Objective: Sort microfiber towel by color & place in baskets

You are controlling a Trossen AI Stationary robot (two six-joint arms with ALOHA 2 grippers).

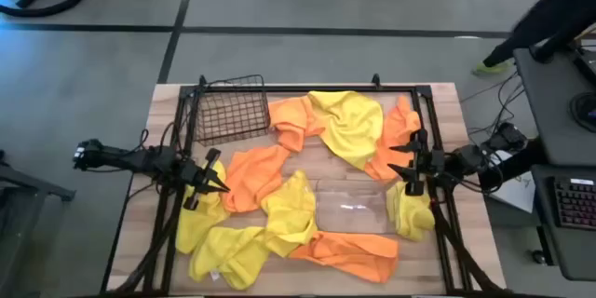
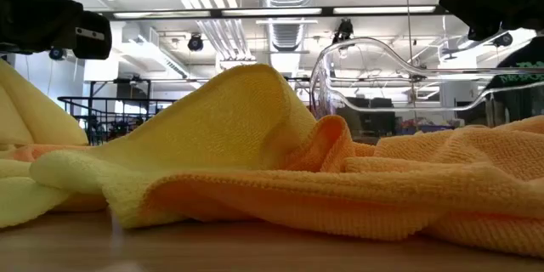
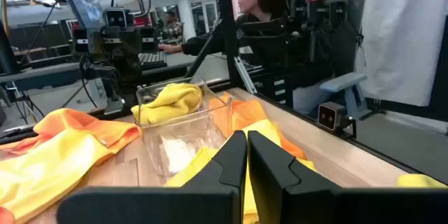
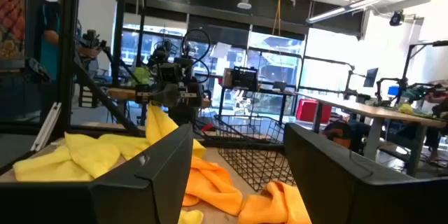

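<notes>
Bright yellow and orange towels lie crumpled over the table: a yellow one (image 1: 349,126) and an orange one (image 1: 253,175) in the middle. The dark wire basket (image 1: 228,107) stands at the far left. The clear bin (image 1: 352,207) stands near the middle, with a yellow towel (image 3: 168,101) draped over its right end. My left gripper (image 1: 209,179) is shut and empty above a yellow towel (image 1: 200,216) at the table's left. My right gripper (image 1: 410,169) hangs open and empty above the orange towel (image 1: 396,144) at the right, beside the bin. My left gripper holds nothing between its two closed fingers. In the right wrist view the cloth (image 4: 159,122) lies below the fingers. The towel lies on the table; one layer or several, I cannot tell.
A black metal frame (image 1: 307,88) runs round the table's work area. An orange towel (image 1: 349,251) lies at the near edge, in front of the bin. People and desks show in the room beyond the table (image 3: 266,7).
</notes>
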